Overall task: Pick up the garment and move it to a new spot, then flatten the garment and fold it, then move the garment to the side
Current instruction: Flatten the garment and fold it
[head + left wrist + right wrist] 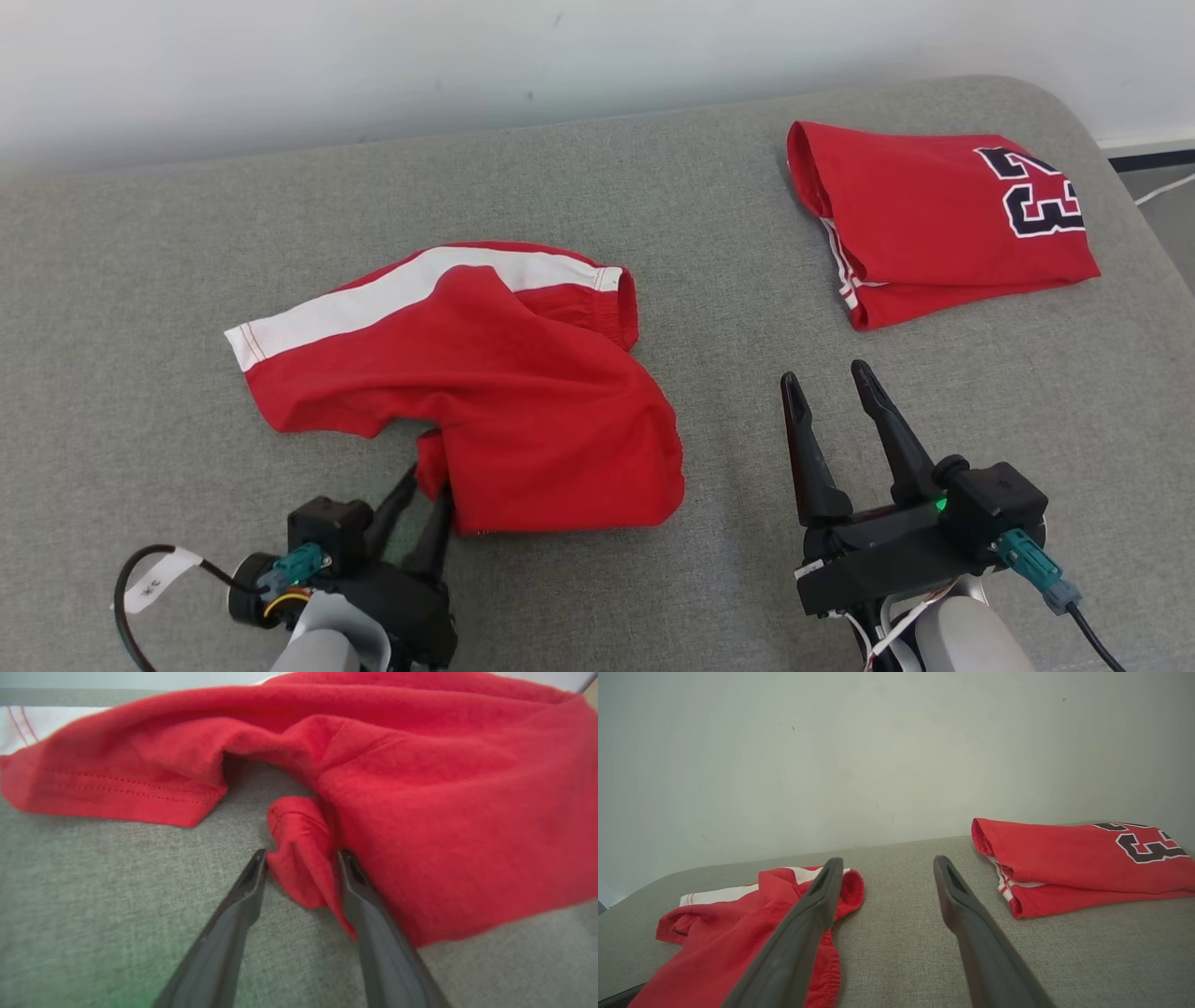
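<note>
At the lower left, the left tool (pixel 428 487) has its fingers apart, straddling a bunched corner of the red shorts (pixel 504 392), which lie crumpled left of centre on the grey worktop (pixel 140 467). The cloth looks light, soft and floppy; pinching that fold should hold it. At lower right, the right tool (pixel 823 371) hangs apart and empty, below a folded red jersey (pixel 943 224).
</note>
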{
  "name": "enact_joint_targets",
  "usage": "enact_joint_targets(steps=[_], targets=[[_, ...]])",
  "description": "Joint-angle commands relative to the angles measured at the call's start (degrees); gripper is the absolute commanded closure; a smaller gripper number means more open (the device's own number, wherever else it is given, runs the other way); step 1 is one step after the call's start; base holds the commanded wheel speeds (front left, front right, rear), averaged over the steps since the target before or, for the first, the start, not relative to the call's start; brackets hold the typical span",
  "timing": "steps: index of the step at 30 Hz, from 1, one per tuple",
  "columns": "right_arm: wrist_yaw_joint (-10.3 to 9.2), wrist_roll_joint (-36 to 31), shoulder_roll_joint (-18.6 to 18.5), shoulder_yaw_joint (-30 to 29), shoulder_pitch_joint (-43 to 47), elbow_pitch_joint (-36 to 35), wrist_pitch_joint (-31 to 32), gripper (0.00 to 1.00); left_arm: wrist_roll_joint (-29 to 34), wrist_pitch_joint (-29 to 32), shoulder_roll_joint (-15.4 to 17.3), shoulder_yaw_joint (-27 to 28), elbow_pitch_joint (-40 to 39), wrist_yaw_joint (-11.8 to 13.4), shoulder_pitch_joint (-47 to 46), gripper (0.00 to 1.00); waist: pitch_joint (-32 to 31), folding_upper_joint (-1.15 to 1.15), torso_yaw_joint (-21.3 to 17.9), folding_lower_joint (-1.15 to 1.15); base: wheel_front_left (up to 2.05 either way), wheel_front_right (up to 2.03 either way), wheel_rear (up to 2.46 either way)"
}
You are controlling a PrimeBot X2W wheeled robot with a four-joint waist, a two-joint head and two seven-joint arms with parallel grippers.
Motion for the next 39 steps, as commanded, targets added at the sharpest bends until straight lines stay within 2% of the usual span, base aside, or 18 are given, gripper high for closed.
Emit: enact_joint_targets(steps=[1, 8, 13, 19, 26, 28, 33, 34, 35, 39], targets=[[0.01, -0.3, -0.1, 0.1, -0.6, 0.1, -0.1, 0.0, -0.2, -0.3, -0.1, 0.2, 0.1, -0.2, -0.4, 1.0, -0.2, -0.01, 0.1, 0.0, 0.0, 0.0, 0.0], [0.01, -0.6, -0.2, -1.0, 0.7, 0.0, 0.0, 0.0, 0.1, -0.3, -0.6, 2.5, -4.5, 0.2, 1.7, 1.0, -1.0, -0.01, 2.0, 0.0, 0.0, 0.0, 0.0], [0.01, -0.6, -0.2, -1.8, 2.1, 0.2, 0.0, 0.0, 1.7, -0.3, -0.7, 4.3, -12.3, 1.6, 5.5, 1.0, -2.4, -0.01, 5.6, 0.0, 0.0, 0.0, 0.0], [0.01, -0.6, -0.1, -3.0, 3.3, 0.5, -0.1, 0.0, 3.5, -0.1, 1.0, 4.8, -20.9, 3.2, 11.6, 1.0, -4.7, -0.01, 10.2, 0.0, 0.0, 0.0, 0.0], [0.01, -0.8, 0.2, -3.4, 4.2, 0.5, -0.1, 0.0, 5.8, 6.5, 3.8, 4.3, -33.6, 6.6, 19.0, 1.0, -5.9, -0.01, 13.5, 0.0, 0.0, 0.0, 0.0], [0.01, -0.8, 0.2, -3.5, 4.1, 0.5, -0.1, 0.0, 4.8, 7.3, 3.5, 4.7, -36.2, 7.3, 20.7, 1.0, -5.8, -0.01, 13.9, 0.0, 0.0, 0.0, 0.0], [0.01, -0.6, 0.2, -3.1, 3.6, 1.0, 0.0, 0.0, 3.4, 8.7, 3.6, 5.0, -35.6, 8.0, 24.1, 1.0, -5.6, -0.01, 14.1, 0.0, 0.0, 0.0, 0.0], [0.01, -0.5, 0.2, -3.0, 3.6, 1.2, 0.0, 0.0, 3.1, 8.2, 3.5, 5.1, -34.9, 8.2, 24.5, 0.6, -5.6, -0.01, 14.0, 0.0, 0.0, 0.0, 0.0], [0.01, -0.4, 0.1, -2.9, 3.5, 1.3, 0.0, 0.0, 2.6, 7.8, 3.2, 5.2, -34.1, 8.1, 24.8, 0.0, -5.6, -0.01, 14.1, 0.0, 0.0, 0.0, 0.0], [0.01, 0.0, -0.3, -2.8, 3.4, 2.1, -0.1, 0.0, 1.8, 4.4, 2.6, 5.9, -32.3, 8.6, 24.6, 0.0, -5.8, -0.01, 14.2, 0.0, 0.0, 0.0, 0.0]])
